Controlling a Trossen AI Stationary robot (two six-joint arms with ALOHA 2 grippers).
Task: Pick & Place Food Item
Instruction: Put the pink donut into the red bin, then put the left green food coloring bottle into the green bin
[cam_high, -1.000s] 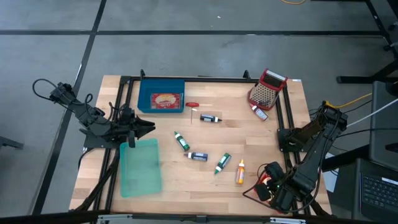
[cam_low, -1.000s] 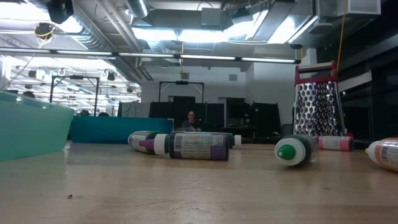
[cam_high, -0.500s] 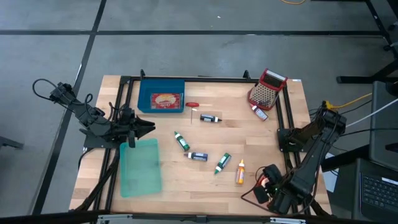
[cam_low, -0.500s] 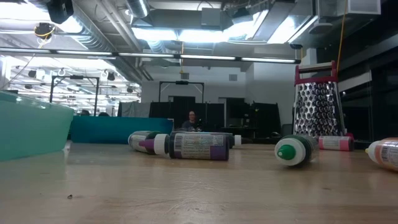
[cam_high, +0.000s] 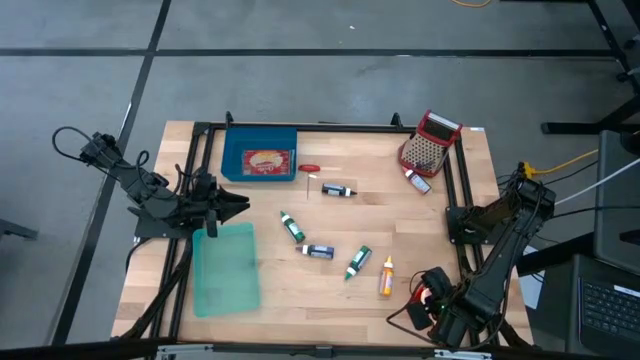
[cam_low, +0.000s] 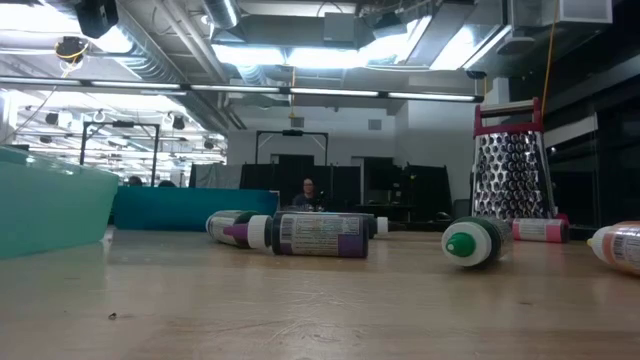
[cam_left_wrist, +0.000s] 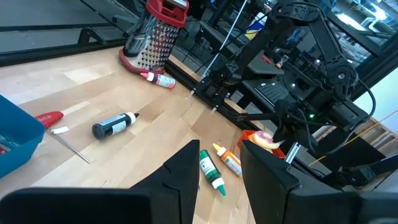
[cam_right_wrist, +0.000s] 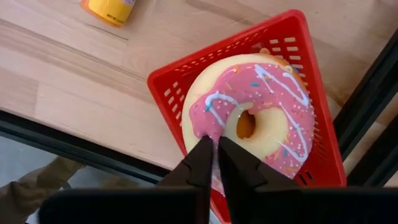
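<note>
**Donut in red basket, right gripper on its edge**

Wood table (cam_high: 320, 220) w/ bottles scattered mid-surface. Right gripper (cam_right_wrist: 215, 163) at the near right corner, over red basket (cam_right_wrist: 186, 78); donut (cam_right_wrist: 261, 115) w/ pink icing lies inside. Fingers nearly closed, tips at donut's rim; can't tell if pinching it. Left gripper (cam_left_wrist: 219, 160) waits by green bin (cam_high: 226, 268), fingers parted, holding nothing.

The high view looks straight down on the whole table (cam_high: 330, 215). The low view sits at tabletop level, facing across it into the room; both show the grater (cam_high: 425, 150) (cam_low: 513, 175). The left wrist view looks across the table toward that grater. The right wrist view looks down, close above a donut (cam_right_wrist: 252, 118).
</note>
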